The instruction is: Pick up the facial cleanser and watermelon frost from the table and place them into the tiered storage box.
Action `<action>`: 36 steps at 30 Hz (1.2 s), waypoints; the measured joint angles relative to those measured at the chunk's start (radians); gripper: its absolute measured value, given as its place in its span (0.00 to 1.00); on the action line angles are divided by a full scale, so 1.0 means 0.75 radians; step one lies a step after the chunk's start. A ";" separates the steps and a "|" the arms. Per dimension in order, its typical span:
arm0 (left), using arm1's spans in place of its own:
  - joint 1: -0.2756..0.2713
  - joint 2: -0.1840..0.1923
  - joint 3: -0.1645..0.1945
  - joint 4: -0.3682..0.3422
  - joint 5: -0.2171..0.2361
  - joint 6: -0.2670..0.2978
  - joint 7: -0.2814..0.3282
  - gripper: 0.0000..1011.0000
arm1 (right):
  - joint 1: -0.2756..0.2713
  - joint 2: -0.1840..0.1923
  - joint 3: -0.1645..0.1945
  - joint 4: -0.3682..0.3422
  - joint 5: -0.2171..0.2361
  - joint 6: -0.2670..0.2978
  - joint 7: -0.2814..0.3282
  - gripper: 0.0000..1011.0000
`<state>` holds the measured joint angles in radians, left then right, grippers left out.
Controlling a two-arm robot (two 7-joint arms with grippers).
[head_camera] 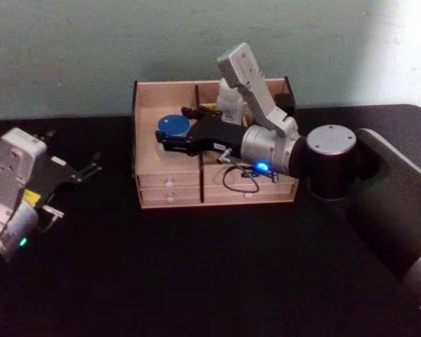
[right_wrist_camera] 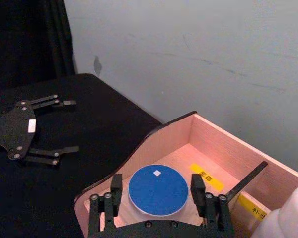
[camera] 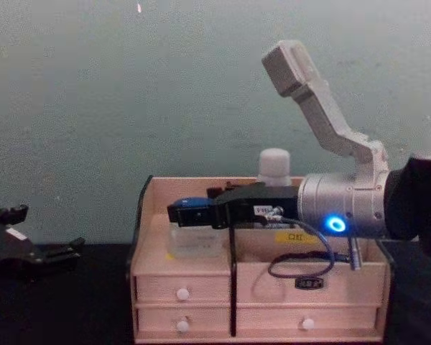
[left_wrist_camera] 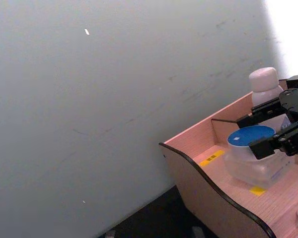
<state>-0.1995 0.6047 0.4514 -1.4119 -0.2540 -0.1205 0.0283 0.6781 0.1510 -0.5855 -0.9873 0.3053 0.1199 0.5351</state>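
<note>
Squarely between right gripper's (right_wrist_camera: 156, 184) jaws: squat blue-lidded watermelon frost (head_camera: 173, 125), pale wooden box (head_camera: 165, 86)

1. I take this for a robotics lab or test bay, not a home or a shop.
2. The table (head_camera: 196, 281) is draped all over in plain black cloth, like a staged work surface.
3. Behind it stands a bare, scuffed pale grey-green wall (head_camera: 91, 49), with a black drape (right_wrist_camera: 25, 39) hanging at one side.
4. My rig's left arm (head_camera: 14, 189) and right arm (head_camera: 330, 151) reach over the table, status lights lit.
5. The one furnishing is a tiered storage box (camera: 194, 289) of light wood, set against the wall like a test prop.
</note>
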 joint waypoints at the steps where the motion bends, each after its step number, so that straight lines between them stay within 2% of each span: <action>1: 0.000 0.000 0.000 0.000 0.000 0.000 0.000 0.99 | 0.000 0.000 0.000 0.000 0.000 0.000 0.000 0.88; 6: 0.000 0.000 0.000 0.000 0.000 0.000 0.000 0.99 | 0.000 0.000 0.001 -0.001 0.001 0.000 -0.001 0.99; 19: 0.000 0.000 0.000 0.000 0.000 0.000 0.000 0.99 | -0.009 0.005 0.011 -0.023 0.009 -0.011 0.002 0.99; 29: 0.000 0.000 0.000 0.000 0.000 0.000 0.000 0.99 | -0.074 0.058 0.080 -0.200 0.056 -0.063 -0.014 0.99; 32: 0.000 0.000 0.000 0.000 0.000 0.000 0.000 0.99 | -0.103 0.083 0.118 -0.272 0.077 -0.094 -0.041 0.99; 36: 0.000 0.000 0.000 0.000 0.000 0.000 0.000 0.99 | -0.128 0.104 0.150 -0.324 0.082 -0.120 -0.079 0.99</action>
<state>-0.1995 0.6047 0.4514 -1.4119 -0.2539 -0.1205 0.0283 0.5817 0.2293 -0.4728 -1.2302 0.3666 0.0300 0.4762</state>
